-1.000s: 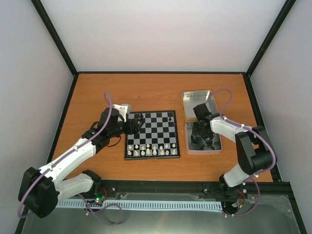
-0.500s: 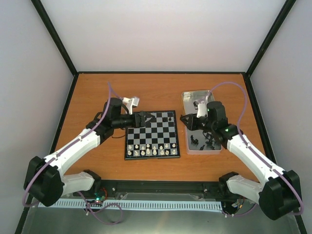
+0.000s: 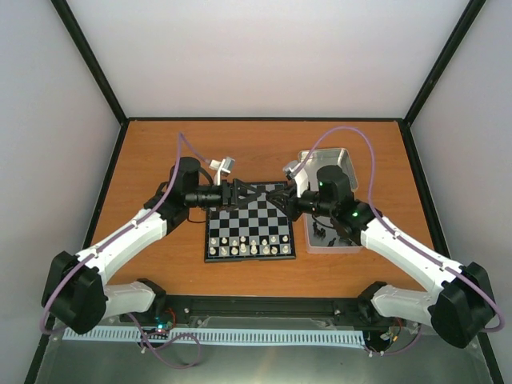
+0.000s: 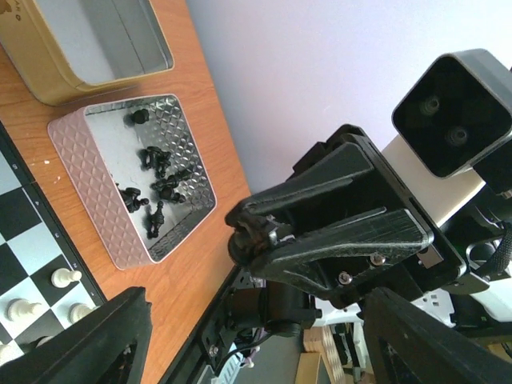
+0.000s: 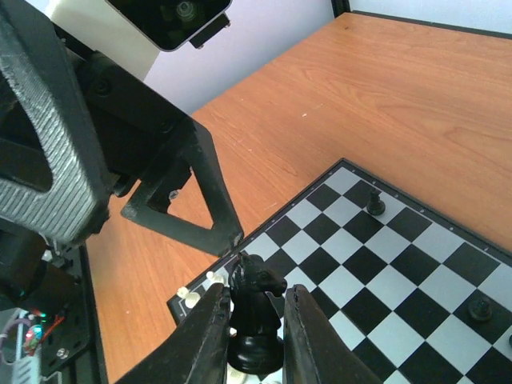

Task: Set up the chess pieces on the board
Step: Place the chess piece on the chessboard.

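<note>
orange wooden desk [image 3: 160,152], white walls around it. i see the board [image 3: 254,214] at its centre, white pieces [image 3: 248,245] lined along its near two rows. my right jaws are clamped on a black knight [image 5: 254,302], held upright above the board's far edge. the left jaws face it tip to tip, spread wide apart with nothing between them. more black chess pieces [image 4: 156,188] lie loose in the tin [image 4: 90,186] just right of the board.
</note>
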Controlling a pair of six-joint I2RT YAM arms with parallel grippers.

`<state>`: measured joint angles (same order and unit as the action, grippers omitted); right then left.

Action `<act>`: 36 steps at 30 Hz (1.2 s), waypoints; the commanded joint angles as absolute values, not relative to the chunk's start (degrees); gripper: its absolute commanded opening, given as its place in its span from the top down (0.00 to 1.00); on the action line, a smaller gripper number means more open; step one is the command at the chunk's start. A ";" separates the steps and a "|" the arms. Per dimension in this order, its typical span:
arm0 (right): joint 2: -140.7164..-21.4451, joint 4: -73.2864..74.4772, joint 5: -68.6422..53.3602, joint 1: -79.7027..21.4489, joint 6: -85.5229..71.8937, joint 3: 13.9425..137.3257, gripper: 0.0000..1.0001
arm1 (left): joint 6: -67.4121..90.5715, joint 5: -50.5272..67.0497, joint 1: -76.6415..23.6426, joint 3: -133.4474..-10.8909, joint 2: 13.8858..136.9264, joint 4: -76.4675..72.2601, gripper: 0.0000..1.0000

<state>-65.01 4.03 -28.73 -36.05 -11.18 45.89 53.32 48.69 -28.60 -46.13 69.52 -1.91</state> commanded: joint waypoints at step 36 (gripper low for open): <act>-72.16 10.04 -21.39 -43.68 -3.96 52.12 0.61 | 54.34 50.51 -28.21 -46.95 76.22 -0.05 0.99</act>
<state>-72.05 10.48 -21.71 -42.74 -3.95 50.06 56.71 50.43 -28.60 -45.84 76.55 -0.32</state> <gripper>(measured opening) 0.288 0.042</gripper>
